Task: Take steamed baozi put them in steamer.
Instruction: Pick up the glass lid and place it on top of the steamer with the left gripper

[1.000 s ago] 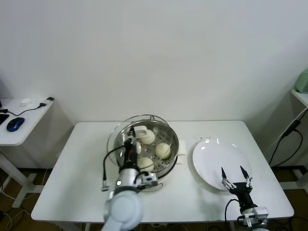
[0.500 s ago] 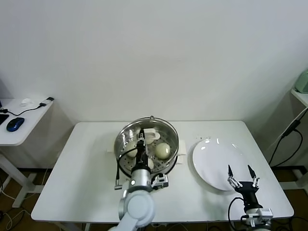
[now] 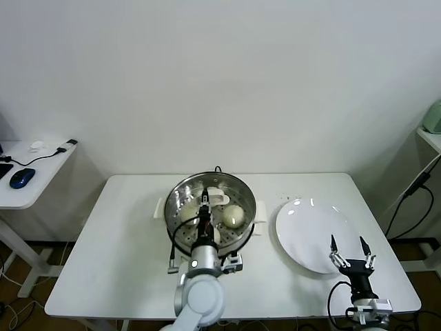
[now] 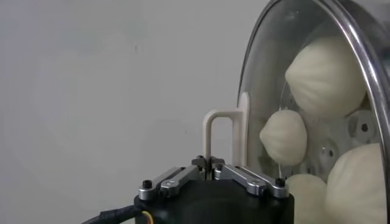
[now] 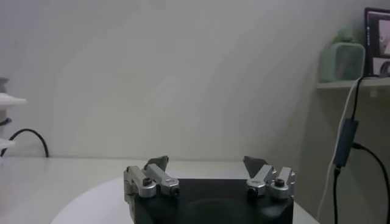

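The steel steamer (image 3: 250, 207) stands mid-table with several cream baozi (image 3: 233, 215) on its perforated tray. My left gripper (image 3: 204, 205) is shut on the white handle (image 4: 218, 131) of the round glass lid (image 4: 359, 55), which lies over the steamer. In the left wrist view the gripper (image 4: 209, 161) pinches the handle and baozi (image 4: 326, 76) show through the glass. My right gripper (image 3: 348, 245) is open and empty over the near edge of the bare white plate (image 3: 310, 227); it also shows in the right wrist view (image 5: 207, 163).
The white table (image 3: 117, 262) has bare room on the left. A side desk with a blue mouse (image 3: 22, 177) stands far left. A shelf with a green object (image 3: 433, 116) and a hanging black cable (image 3: 413, 186) are at the right.
The left gripper has carried the glass lid slightly rightward over the steamer. The right gripper has drifted slightly right.
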### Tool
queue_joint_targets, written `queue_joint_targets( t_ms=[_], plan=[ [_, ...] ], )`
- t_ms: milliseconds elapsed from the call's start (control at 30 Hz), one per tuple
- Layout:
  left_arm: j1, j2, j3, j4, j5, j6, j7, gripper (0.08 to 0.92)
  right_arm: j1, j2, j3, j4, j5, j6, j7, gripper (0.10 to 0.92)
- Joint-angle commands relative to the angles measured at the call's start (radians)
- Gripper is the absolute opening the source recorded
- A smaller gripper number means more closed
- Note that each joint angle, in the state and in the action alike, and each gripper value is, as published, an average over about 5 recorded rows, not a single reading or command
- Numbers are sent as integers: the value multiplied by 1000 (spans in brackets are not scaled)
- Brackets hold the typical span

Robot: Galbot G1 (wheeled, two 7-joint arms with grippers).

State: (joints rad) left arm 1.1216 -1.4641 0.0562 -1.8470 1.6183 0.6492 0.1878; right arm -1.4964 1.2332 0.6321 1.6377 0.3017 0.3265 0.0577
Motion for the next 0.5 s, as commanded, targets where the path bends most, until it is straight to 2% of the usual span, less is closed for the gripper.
queue_joint_targets(
  t_ms=[33, 200, 500],
  plan=[
    [1, -8, 8, 11, 10, 4, 5, 129, 3, 5, 4, -3, -2, 11, 7, 823],
    [-1, -5, 5, 17, 8, 1, -2, 166, 6, 3, 0, 1, -3, 7, 2, 823],
    [1, 15, 11, -40, -20, -14, 23, 420, 11, 0, -13, 12, -17, -10, -10, 823]
  ],
)
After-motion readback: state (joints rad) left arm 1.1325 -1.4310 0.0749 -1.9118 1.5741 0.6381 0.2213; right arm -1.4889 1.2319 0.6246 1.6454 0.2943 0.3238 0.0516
